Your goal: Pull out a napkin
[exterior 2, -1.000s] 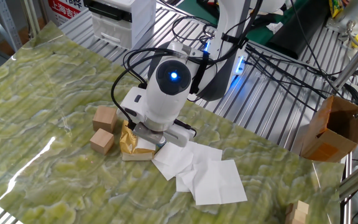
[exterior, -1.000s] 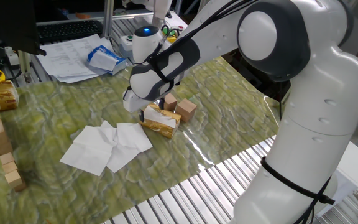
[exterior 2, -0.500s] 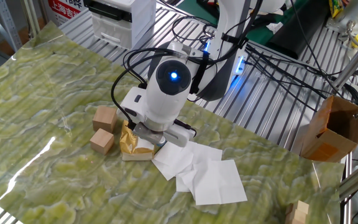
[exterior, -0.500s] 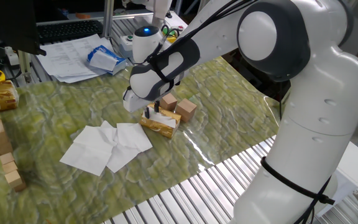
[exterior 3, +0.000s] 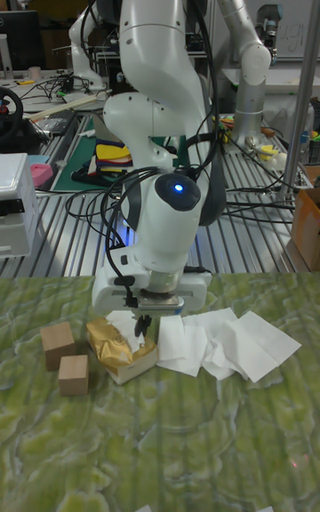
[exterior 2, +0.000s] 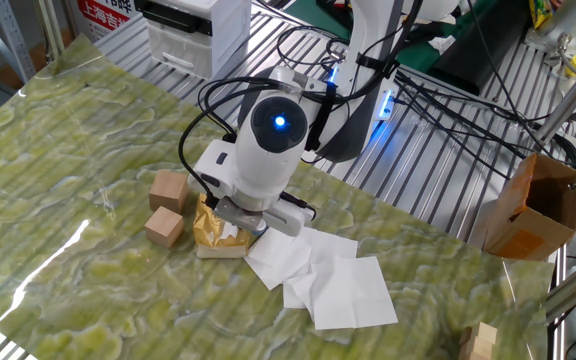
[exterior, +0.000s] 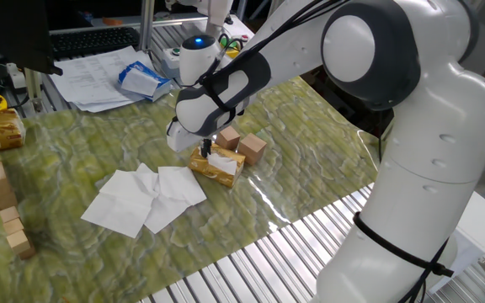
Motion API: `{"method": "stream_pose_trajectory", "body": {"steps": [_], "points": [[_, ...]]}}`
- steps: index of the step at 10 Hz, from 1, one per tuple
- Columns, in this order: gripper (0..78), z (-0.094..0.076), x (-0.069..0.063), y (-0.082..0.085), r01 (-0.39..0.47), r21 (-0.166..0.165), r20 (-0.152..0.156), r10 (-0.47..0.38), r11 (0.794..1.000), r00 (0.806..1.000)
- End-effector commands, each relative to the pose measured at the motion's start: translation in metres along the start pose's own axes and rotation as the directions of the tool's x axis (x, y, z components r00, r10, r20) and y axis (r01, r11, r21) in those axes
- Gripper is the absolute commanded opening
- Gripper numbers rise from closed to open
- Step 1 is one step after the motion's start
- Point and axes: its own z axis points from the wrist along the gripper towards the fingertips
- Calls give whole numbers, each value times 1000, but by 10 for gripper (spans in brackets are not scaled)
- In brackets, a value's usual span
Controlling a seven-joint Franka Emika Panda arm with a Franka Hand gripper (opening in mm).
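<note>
My gripper [exterior 3: 142, 327] sits low over the pack [exterior 3: 118, 349], jaws' state unclear, next napkin [exterior: 222, 157] poking out, several sheets [exterior: 146, 196] lying nearby already.

Arm bent low, tool [exterior 3: 142, 327] pointing straight down, fingers close together

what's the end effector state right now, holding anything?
End effector: down at the top of the golden-yellow tissue pack, at the white napkin poking out. Open or closed, gripping or not: cannot be told.
</note>
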Motion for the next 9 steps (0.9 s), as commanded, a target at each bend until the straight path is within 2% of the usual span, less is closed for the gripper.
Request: {"method": "stream_pose_trajectory", "body": {"steps": [1, 2, 7, 9], "points": [[12, 0, -1, 0, 7, -1, 4, -7, 1000, 1000], [12, 1, -3, 0, 3, -43, -12, -3, 999, 1000], [12, -39, 5, -19, 6, -60, -69, -10, 998, 998], [12, -63, 9, -29, 3, -66, -107, -10, 998, 994]]}}
